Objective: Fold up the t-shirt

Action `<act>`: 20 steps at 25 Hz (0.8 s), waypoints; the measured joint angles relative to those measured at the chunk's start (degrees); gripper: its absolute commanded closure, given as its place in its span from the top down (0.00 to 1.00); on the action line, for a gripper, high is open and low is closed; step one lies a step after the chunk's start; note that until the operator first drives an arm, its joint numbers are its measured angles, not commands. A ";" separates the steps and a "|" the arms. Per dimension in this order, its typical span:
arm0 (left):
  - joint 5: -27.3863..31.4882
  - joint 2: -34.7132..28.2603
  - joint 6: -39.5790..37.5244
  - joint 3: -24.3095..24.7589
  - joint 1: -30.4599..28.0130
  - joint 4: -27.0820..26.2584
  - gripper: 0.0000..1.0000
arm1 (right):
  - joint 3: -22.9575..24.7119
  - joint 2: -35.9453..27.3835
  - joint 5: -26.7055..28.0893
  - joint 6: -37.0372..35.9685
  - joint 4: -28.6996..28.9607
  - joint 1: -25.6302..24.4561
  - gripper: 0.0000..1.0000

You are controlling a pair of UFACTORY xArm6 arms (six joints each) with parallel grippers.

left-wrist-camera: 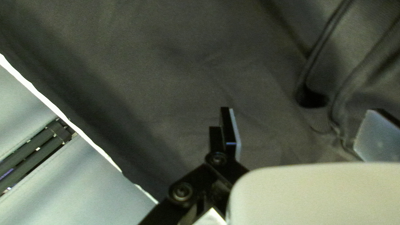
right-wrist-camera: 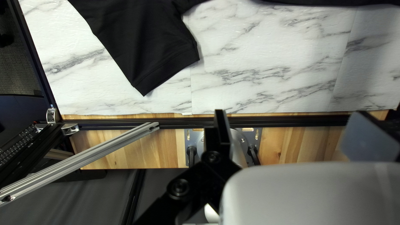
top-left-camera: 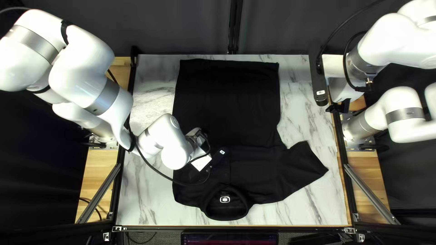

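From where I stand, the black T-shirt lies spread on the marble-patterned desk, its hem stretching to 12 o'clock and its collar at 6, near the edge closest to me. One sleeve points out toward 4 o'clock, pale marble showing around it.

The robot's left arm reaches in from 9 o'clock, with the left tool above the shirt at about 8 o'clock from the desk's middle. It's released: its fingers stand wide apart with nothing pinched, and dark cloth with a few soft creases spreads beyond them.

Over at 2 o'clock, by the desk's edge, hangs the right tool, well apart from the shirt. That one is released too, its two fingers spread over a black rail and wooden boards.
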 measured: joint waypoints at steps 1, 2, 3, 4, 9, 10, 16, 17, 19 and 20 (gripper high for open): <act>-0.95 0.51 0.04 -0.09 0.92 0.51 1.00 | 0.00 0.00 0.00 0.00 0.00 0.00 1.00; -1.89 0.91 0.17 -0.04 1.97 1.03 1.00 | 0.00 0.00 0.00 0.00 0.00 0.00 1.00; -2.76 1.20 0.37 0.15 3.06 1.50 1.00 | 0.00 0.00 0.00 0.00 0.00 0.00 1.00; -3.52 1.40 0.63 0.43 4.12 1.93 1.00 | 0.00 0.00 0.00 0.00 0.00 0.00 1.00; -5.57 -0.68 2.12 4.32 9.26 3.64 1.00 | 0.00 0.00 0.00 0.00 0.00 0.00 1.00; -5.48 -2.04 2.45 5.44 9.76 3.64 1.00 | 0.00 0.00 0.00 0.00 0.00 0.00 1.00; 1.59 -11.33 3.56 8.67 4.78 0.47 1.00 | 0.00 0.00 0.00 0.00 0.00 0.00 1.00; 3.10 -11.99 3.39 8.32 3.12 -0.01 1.00 | 0.00 0.00 0.00 0.00 0.00 0.00 1.00; 5.42 -12.00 2.89 6.59 0.21 -0.66 1.00 | 0.00 0.00 0.00 0.00 0.00 0.00 1.00; 6.33 -11.48 2.72 5.49 -0.98 -0.94 1.00 | 0.00 0.00 0.00 0.00 0.00 0.00 1.00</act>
